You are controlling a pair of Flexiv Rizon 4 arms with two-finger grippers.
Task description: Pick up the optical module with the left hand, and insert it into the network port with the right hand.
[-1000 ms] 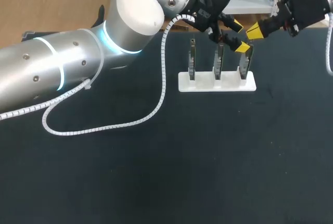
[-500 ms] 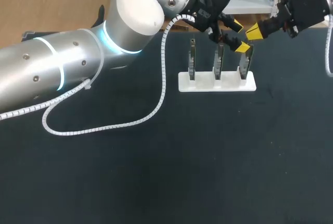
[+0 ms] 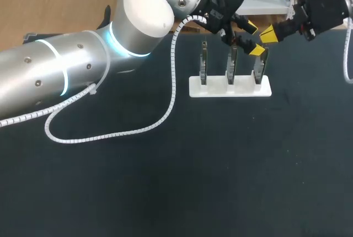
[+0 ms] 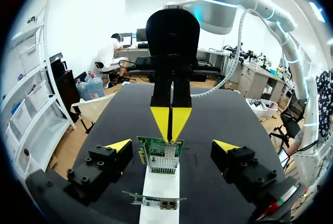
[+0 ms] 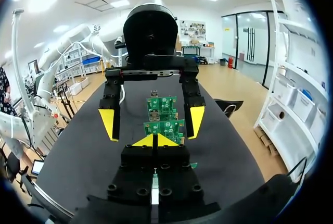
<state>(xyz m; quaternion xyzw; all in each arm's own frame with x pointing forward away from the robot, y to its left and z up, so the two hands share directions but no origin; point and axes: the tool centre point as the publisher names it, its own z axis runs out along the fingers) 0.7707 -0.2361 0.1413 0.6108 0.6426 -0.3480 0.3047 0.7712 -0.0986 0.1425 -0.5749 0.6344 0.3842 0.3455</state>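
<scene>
A white rack (image 3: 230, 86) sits on the dark surface (image 3: 220, 182), holding three green boards (image 3: 231, 63) upright in a row. My left hand (image 3: 253, 38) hangs over the rack's right end. Its fingers are spread wide to either side of the end board (image 4: 160, 153) and touch neither face. My right hand (image 3: 268, 33) is just past that same end of the rack, its yellow tips pressed together in a point close above the end board's top edge. I cannot make out the optical module in any view, so I cannot place it.
</scene>
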